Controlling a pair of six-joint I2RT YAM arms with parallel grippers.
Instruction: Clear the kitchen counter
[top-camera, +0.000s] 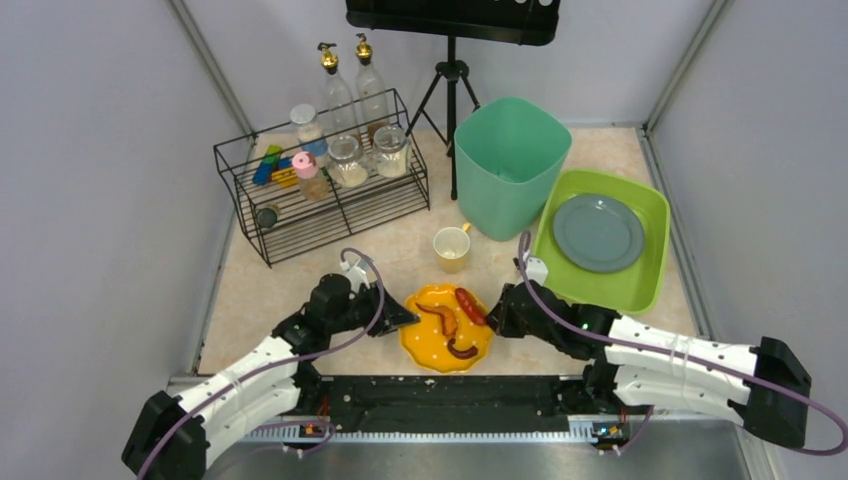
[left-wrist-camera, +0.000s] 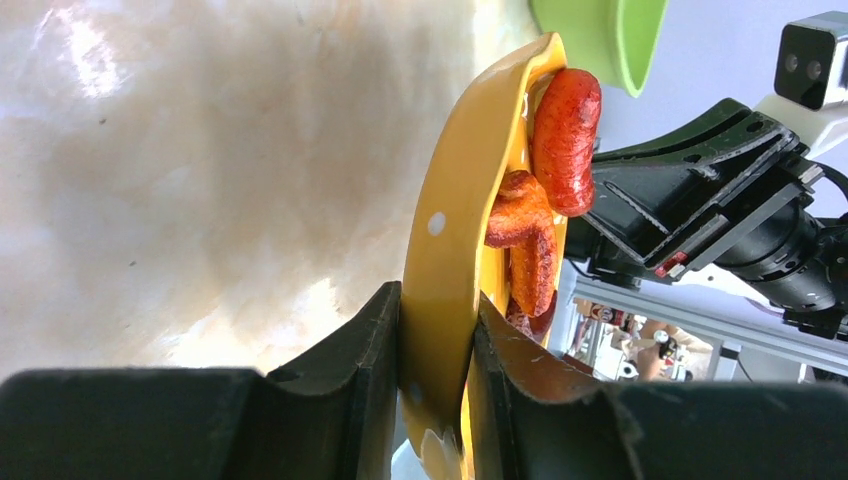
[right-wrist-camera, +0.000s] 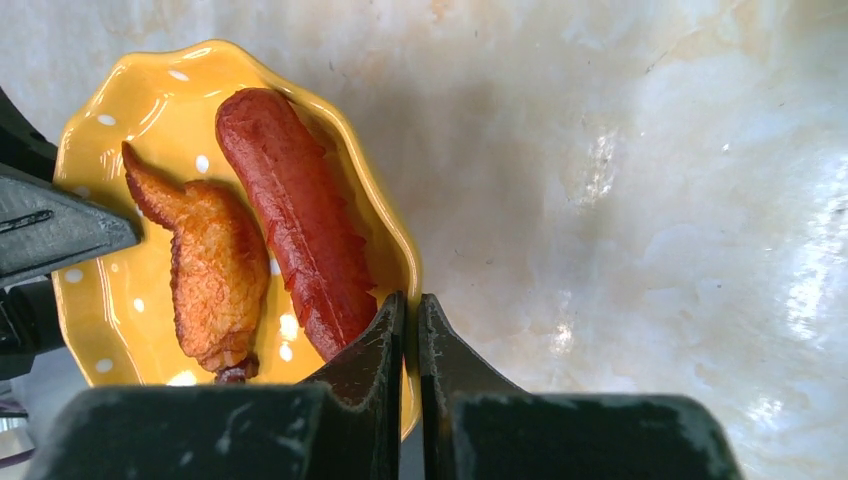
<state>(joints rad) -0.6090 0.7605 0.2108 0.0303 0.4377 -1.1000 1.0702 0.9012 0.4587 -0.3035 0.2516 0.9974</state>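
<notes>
Your left gripper (left-wrist-camera: 437, 305) is partly closed, pinching the left rim of the yellow plate (top-camera: 425, 345), which is at the near middle of the kitchen counter (top-camera: 290, 285) with food on it. Your right gripper (right-wrist-camera: 411, 300) is fully closed at the plate's right rim; can't tell if it actually grips.

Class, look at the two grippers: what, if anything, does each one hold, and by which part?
Both hold the yellow plate by its rim. The left gripper pinches the left edge and the right gripper the right edge.
</notes>
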